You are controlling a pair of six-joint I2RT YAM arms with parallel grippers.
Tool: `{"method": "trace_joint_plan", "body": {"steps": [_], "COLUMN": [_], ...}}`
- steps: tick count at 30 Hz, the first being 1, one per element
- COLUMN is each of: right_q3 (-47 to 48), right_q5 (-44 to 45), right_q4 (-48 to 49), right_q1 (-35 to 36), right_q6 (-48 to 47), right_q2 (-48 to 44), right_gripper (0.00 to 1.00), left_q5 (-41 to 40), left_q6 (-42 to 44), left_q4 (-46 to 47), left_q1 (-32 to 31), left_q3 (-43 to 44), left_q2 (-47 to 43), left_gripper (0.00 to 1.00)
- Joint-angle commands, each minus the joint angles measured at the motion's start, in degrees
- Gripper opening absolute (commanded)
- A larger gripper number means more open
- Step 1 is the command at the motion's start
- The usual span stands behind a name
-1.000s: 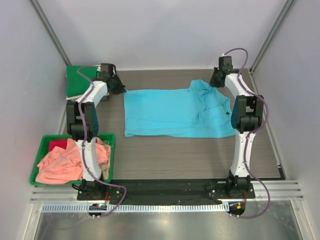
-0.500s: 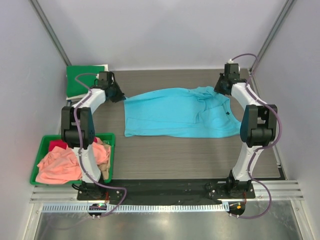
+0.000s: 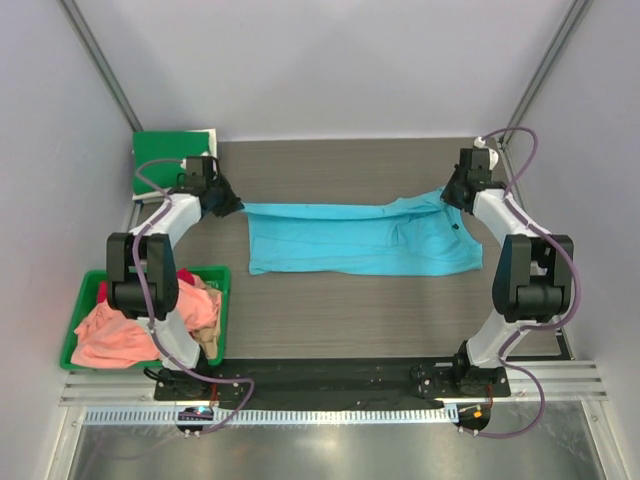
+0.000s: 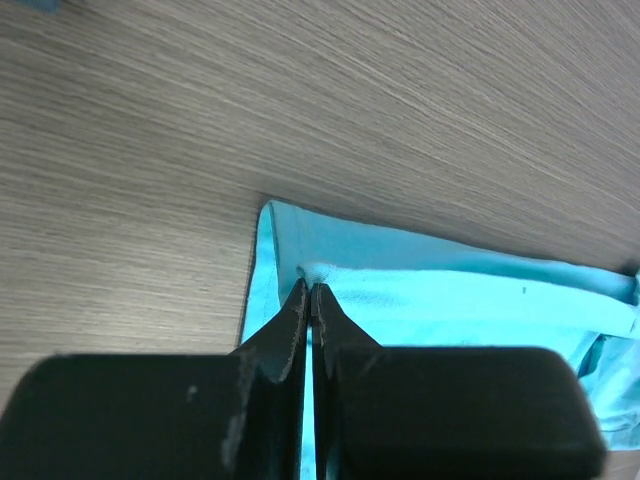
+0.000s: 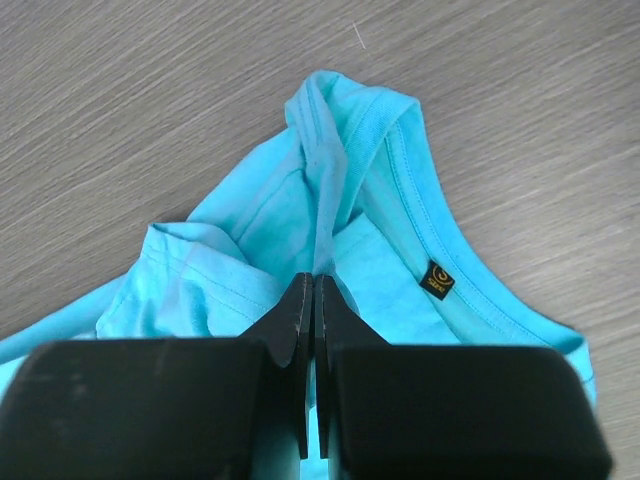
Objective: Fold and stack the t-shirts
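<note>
A sky-blue t-shirt (image 3: 360,240) lies across the middle of the table, its far half lifted and folding toward the near side. My left gripper (image 3: 236,205) is shut on the shirt's far left corner (image 4: 312,275). My right gripper (image 3: 450,196) is shut on a fold of the shirt near its collar (image 5: 322,255), where a small dark label (image 5: 437,280) shows. More t-shirts, salmon-pink (image 3: 120,330) and red (image 3: 115,291), lie piled in a bin. A folded green t-shirt (image 3: 170,160) sits at the far left.
The green plastic bin (image 3: 225,285) stands at the near left beside the left arm's base. Grey walls and metal posts close in the table on three sides. Bare wood-grain tabletop (image 3: 350,320) lies between the shirt and the arm bases.
Both grippers moved toward the near side and outward, carrying the blue shirt's far edge over itself; the shirt now appears narrower front to back and stretched wider.
</note>
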Motion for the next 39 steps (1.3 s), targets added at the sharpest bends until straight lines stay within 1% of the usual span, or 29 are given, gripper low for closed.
{"method": "trace_joint_plan", "body": {"steps": [1,7,9,11,12,13,14,15,16,18,19,20,21,22,23,25,26,28,29,31,32,33,38,39], "right_q3": [-2.68,-8.31,-10.58,-12.7,-14.71,-15.51,-16.13,-16.74,-17.01,-17.28,-17.54,-17.72,-18.33,-18.59,-18.94,-19.65,-20.09,-20.62,-20.79,-21.23,-21.23,-20.97,-18.16,-16.16], "right_q5": [3.53,4.23,4.49,1.78,0.29,-1.81,-1.92,-1.92,-1.75,-1.39,-1.57,-1.66,-1.75,-1.66,-2.44,-3.41,-3.94,-4.3,-4.47,-5.87,-6.31,-6.93,-7.55,-7.46], "right_q4": [2.93,3.11,3.11,4.5,4.86,5.12,5.21,5.3,5.48,5.39,5.39,5.39,5.3,5.3,5.3,5.22,5.22,5.3,5.3,5.74,5.74,5.92,5.74,5.74], "right_q1": [-0.57,-1.89,-3.11,-5.56,-6.45,-7.24,-8.38,-8.57,-8.65,-8.66,-8.57,-8.39,-7.43,-6.82,-5.85,-2.95,-2.07,-0.14,0.22,0.57,0.92,1.01,1.01,1.01], "right_q6": [2.3,5.38,7.04,9.42,9.95,10.74,11.01,11.27,11.36,11.97,12.24,12.85,12.94,13.2,13.81,14.52,15.48,16.19,16.63,17.51,17.51,17.6,17.34,16.99], "right_q2": [-4.38,-5.53,-5.97,-6.5,-7.02,-7.03,-7.37,-8.16,-8.78,-10.44,-12.37,-13.43,-14.31,-15.89,-16.16,-16.26,-15.47,-13.98,-11.97,-9.94,-7.58,-6.51,-0.36,2.26], "right_gripper": [0.01,0.01,0.01,0.01,0.06,0.17,0.32,0.54,0.61,0.71,0.72,0.73,0.76,0.76,0.76,0.77,0.77,0.77,0.77,0.77,0.77,0.77,0.77,0.77], "left_q5": [-0.08,1.06,2.82,3.7,3.79,3.53,3.27,2.31,1.86,-0.41,-6.69,-10.41,-12.8,-14.91,-14.84,-11.78,-10.63,-9.13,-7.04,-5.27,-4.22,-3.77,-2.89,-2.8], "left_q6": [0.37,0.37,0.28,-0.07,-0.25,-0.51,-0.69,-0.86,-1.04,-0.52,0.36,2.98,4.13,5.19,6.07,6.08,5.99,5.9,5.82,5.2,5.03,4.41,1.78,1.34], "left_q4": [2.8,2.8,2.45,2.28,2.36,2.28,1.93,1.75,1.66,-0.43,-2.36,-5.34,-6.24,-7.03,-8.0,-8.71,-9.23,-9.41,-9.76,-10.2,-11.16,-11.35,-12.14,-12.14], "left_q1": [0.46,0.46,0.37,0.28,0.28,0.28,0.37,0.28,0.11,-1.46,-3.04,-4.88,-8.3,-9.64,-10.69,-12.28,-12.72,-14.39,-14.92,-16.06,-16.5,-17.2,-18.7,-18.88], "left_q3": [-1.63,-4.7,-5.58,-8.03,-8.92,-10.06,-11.55,-12.17,-12.61,-11.14,-9.73,-7.8,-4.48,-2.44,-0.77,3.89,5.12,8.63,9.78,12.5,13.21,13.66,12.09,11.47], "left_q2": [-3.36,-5.73,-6.61,-7.92,-9.76,-11.08,-12.23,-14.59,-15.57,-17.15,-18.12,-18.13,-17.86,-15.86,-14.62,-10.85,-7.35,-3.47,0.21,3.3,6.28,7.35,10.44,10.87], "left_gripper": [0.0,0.0,0.0,0.02,0.07,0.14,0.32,0.39,0.43,0.43,0.43,0.43,0.43,0.43,0.43,0.44,0.44,0.44,0.44,0.43,0.43,0.43,0.42,0.42]}}
